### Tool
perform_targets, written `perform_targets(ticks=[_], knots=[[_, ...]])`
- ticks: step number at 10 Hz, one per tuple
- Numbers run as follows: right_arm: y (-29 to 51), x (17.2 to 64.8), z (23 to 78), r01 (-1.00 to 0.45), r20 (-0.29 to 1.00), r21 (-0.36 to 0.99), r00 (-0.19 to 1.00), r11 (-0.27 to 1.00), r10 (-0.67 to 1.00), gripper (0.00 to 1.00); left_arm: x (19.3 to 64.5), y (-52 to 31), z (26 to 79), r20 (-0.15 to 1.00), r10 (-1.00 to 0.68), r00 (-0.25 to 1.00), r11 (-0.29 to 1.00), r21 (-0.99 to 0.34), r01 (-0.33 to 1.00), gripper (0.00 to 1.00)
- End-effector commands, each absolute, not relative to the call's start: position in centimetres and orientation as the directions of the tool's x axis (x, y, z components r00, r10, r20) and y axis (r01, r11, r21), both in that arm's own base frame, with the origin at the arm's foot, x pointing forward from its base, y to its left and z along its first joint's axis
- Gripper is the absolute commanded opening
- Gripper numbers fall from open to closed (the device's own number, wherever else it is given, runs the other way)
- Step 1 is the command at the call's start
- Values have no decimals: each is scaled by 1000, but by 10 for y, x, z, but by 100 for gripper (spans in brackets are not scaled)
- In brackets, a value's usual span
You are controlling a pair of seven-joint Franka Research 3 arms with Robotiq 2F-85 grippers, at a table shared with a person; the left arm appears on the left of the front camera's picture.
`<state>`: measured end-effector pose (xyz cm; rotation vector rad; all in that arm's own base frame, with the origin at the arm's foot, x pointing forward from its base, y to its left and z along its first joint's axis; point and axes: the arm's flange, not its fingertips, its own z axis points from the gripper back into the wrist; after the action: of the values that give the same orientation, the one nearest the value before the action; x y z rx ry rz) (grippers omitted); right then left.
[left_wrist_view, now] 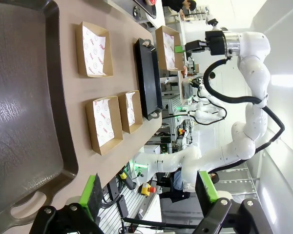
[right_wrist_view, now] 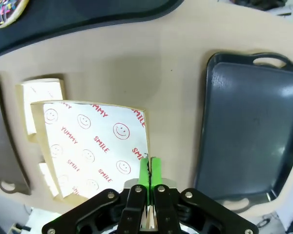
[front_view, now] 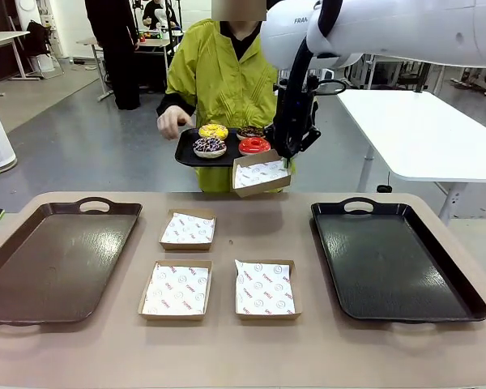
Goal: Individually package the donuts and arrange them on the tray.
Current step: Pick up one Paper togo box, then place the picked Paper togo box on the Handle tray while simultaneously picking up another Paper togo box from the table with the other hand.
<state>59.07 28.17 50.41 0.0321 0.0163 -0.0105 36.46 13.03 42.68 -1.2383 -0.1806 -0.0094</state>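
Observation:
A person across the table holds a small black serving tray (front_view: 186, 156) with the donuts: yellow (front_view: 213, 130), dark chocolate (front_view: 249, 131), sprinkled chocolate (front_view: 210, 146) and glossy red (front_view: 254, 146). My right gripper (front_view: 290, 160) is shut on the edge of a brown cardboard box (front_view: 261, 173) lined with printed paper, held in the air just beside that tray. In the right wrist view, the green pads (right_wrist_view: 150, 168) pinch the box's (right_wrist_view: 90, 146) corner, and one sprinkled donut (right_wrist_view: 5, 9) peeks in at the top left. My left gripper (left_wrist_view: 147, 192) is open above the table's left end.
Three more lined boxes (front_view: 188, 229) (front_view: 176, 289) (front_view: 264, 288) lie on the table's middle. A large brown tray (front_view: 57, 259) lies left and a large black tray (front_view: 393, 259) right. A white table (front_view: 421, 130) stands behind on the right.

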Motion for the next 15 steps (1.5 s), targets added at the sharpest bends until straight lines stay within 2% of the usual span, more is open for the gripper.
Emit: perform_targets(ticks=[1,15], knots=[[282,580,512,3,-2,34,1000,999,-3,0,364,131,428,154,97,983,318,-941,116,100],[282,580,512,3,-2,34,1000,999,-3,0,364,131,428,154,97,983,318,-941,116,100]])
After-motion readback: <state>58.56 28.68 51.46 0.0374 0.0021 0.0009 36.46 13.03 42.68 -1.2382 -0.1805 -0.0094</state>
